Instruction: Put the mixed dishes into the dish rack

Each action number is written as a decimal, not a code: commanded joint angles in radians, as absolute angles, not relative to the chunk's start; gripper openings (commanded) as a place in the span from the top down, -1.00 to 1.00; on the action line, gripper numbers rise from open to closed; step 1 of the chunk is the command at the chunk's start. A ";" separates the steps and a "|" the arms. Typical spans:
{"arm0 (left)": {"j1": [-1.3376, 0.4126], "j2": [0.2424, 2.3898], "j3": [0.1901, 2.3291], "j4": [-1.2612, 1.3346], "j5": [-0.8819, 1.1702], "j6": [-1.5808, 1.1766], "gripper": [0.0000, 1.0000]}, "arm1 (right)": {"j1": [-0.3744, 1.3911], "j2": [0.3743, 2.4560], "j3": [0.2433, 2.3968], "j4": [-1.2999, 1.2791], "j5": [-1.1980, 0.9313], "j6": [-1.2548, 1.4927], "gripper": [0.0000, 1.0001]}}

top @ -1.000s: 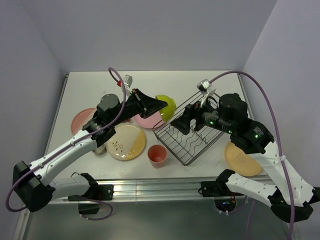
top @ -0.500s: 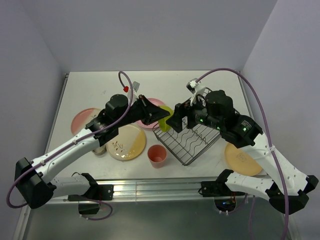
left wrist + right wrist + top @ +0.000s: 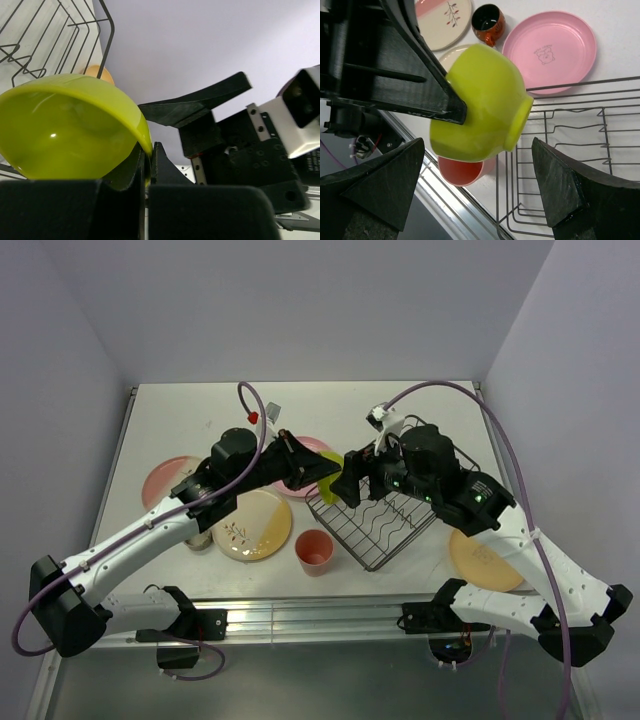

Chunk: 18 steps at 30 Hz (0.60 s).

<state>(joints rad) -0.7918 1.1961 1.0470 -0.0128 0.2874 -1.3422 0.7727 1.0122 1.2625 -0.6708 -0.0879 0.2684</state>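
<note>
From above, the left claw (image 3: pixel 322 468) holds the lime-green bowl (image 3: pixel 336 462) in the air just beside the near-left corner of the black wire rack (image 3: pixel 400 520). The right claw (image 3: pixel 350 483) faces it from the rack side. Only a sliver of the bowl shows between them. On the table lie a twig-patterned plate (image 3: pixel 250 523), a salmon cup (image 3: pixel 315 550) and an orange plate (image 3: pixel 485 558).

In the left wrist view, the left claw (image 3: pixel 149 160) is nearly closed, pinching the bowl (image 3: pixel 70 130) by its rim, one finger inside and one outside. The rack (image 3: pixel 50 40) is behind the bowl.

In the right wrist view, the right claw (image 3: pixel 476 141) is spread wide and holds nothing. The bowl (image 3: pixel 480 110) hangs tilted between and ahead of its fingers (image 3: pixel 565 190), apart from both. Below the bowl are a pink plate (image 3: pixel 550 50), a dark mug (image 3: pixel 487 22), the twig-patterned plate (image 3: pixel 442 20), the cup (image 3: pixel 465 172) and the rack (image 3: pixel 560 150).
</note>
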 commanded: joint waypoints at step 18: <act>-0.804 1.160 1.086 0.029 0.279 -1.321 1.00 | 0.810 1.029 1.220 -0.554 -0.066 0.341 -0.67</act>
